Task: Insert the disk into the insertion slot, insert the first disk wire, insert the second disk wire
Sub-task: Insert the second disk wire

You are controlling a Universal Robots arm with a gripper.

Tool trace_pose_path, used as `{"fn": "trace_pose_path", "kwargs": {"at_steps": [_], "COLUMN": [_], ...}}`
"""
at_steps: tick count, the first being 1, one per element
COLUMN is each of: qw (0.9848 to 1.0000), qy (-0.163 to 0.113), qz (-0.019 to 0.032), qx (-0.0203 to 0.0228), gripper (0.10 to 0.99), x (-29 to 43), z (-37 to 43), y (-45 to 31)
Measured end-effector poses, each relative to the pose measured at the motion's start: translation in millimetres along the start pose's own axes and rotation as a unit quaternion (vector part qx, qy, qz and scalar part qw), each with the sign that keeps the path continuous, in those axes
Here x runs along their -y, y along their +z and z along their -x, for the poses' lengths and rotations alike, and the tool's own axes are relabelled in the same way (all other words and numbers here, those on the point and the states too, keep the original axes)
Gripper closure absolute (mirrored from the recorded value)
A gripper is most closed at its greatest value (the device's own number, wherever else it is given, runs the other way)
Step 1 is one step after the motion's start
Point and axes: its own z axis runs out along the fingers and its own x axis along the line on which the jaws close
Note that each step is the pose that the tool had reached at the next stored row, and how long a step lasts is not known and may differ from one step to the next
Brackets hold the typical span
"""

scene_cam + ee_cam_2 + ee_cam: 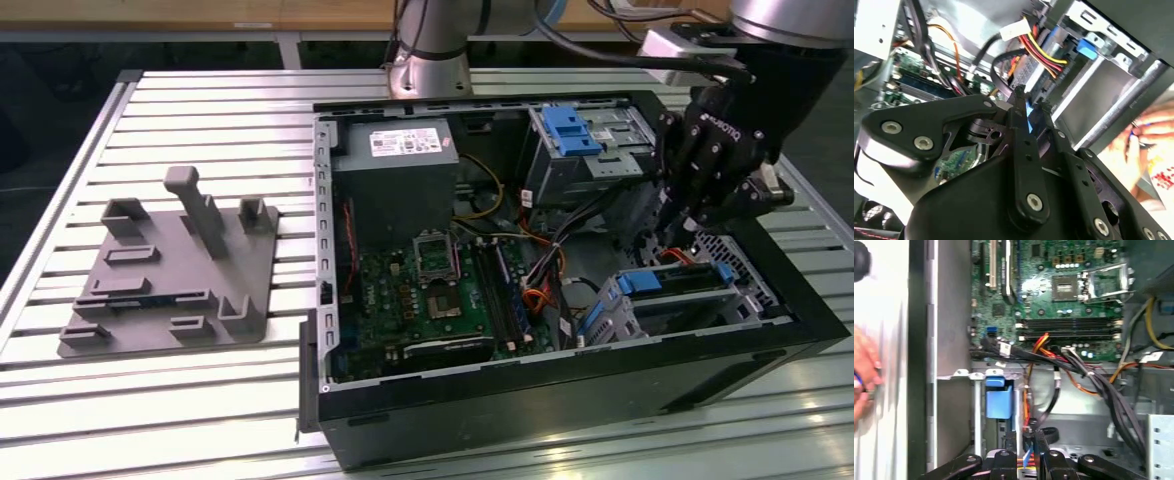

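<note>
Disk sits in the slot, near corner of the case, at the exterior view's right. My gripper hangs just beyond it, pinched on what looks like a wire plug. By my reckoning, one wire is in already.
</note>
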Motion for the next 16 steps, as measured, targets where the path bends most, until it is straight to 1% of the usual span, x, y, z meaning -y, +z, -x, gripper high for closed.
{"fn": "trace_pose_path", "kwargs": {"at_steps": [1,4,5,6,7,8,10,11,13,16], "qw": [1.0,1.0,1.0,1.0,0.9999,0.9998,0.9995,0.9994,0.9993,0.9991], "qy": [0.0,0.0,0.001,0.001,0.001,0.001,0.001,0.001,0.001,0.002], "qz": [0.0001,-0.0002,-0.0001,-0.0001,0.0001,0.0002,0.0005,0.0005,0.0004,0.0001], "qx": [-0.0029,-0.0051,-0.0069,-0.0097,-0.014,-0.0189,-0.0302,-0.0336,-0.0383,-0.0432], "gripper": [0.808,0.808,0.808,0.808,0.808,0.808,0.808,0.808,0.808,0.808], "x": [0.1,0.2,0.3,0.3,0.4,0.4,0.5,0.5,0.6,0.7], "z": [1.5,6.5,7.6,8.6,9.6,10.5,12.8,14.2,16.7,19.5], "y": [0.6,1.5,1.5,1.4,1.4,1.4,1.7,2.4,3.4,4.6]}}
